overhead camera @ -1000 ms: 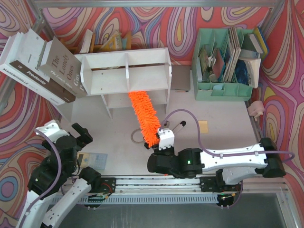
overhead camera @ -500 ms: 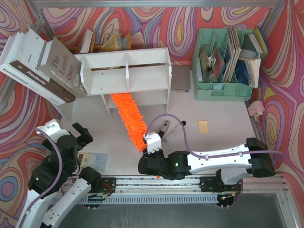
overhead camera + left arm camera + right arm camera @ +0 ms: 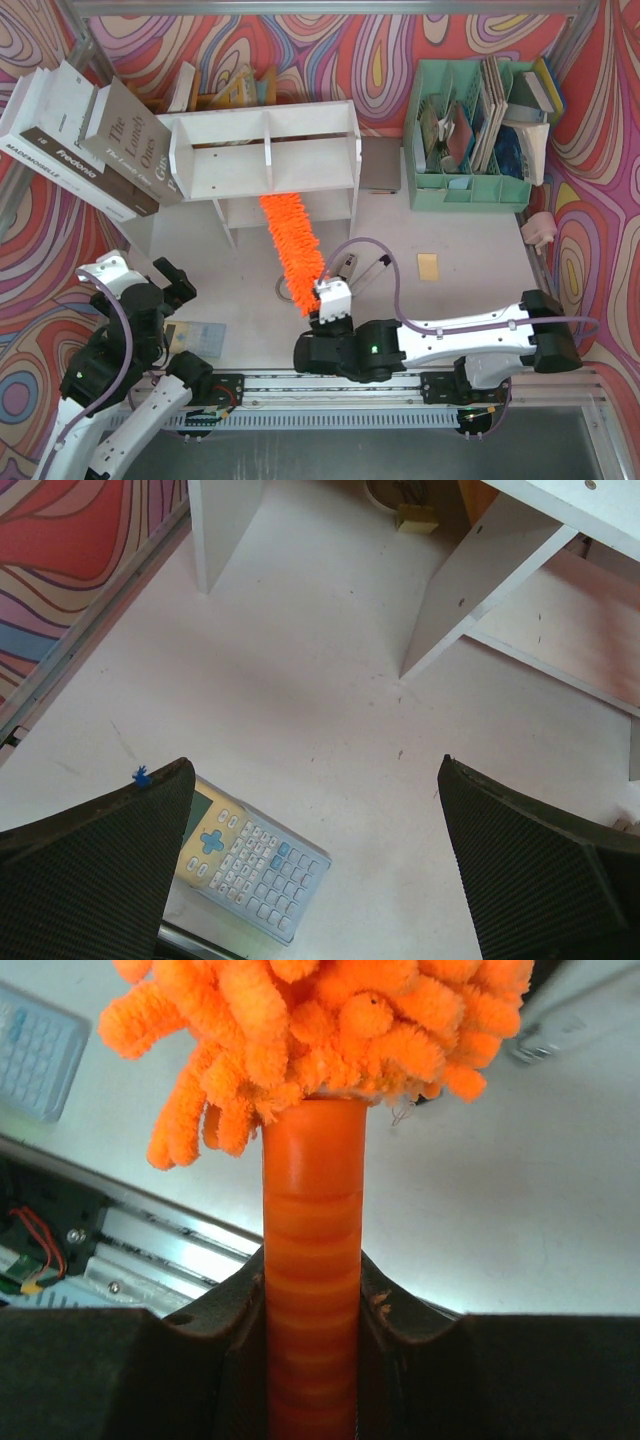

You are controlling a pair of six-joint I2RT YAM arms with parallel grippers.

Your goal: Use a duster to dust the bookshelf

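Two grippers inspected. We find the right gripper clenched on the thin orange handle of the duster. Its fluffy head slants away across the white table to the bookshelf, and the tip sits at the lower tier, close to the middle of the unit. We record the left gripper released, jaws wide and holding nothing, above the table beside a calculator, well apart from the duster

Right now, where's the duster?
Top view, centre: the duster slants from the right pincer, which clamps its handle, away and leftward to the lower opening of the bookshelf, tip near the central divider.
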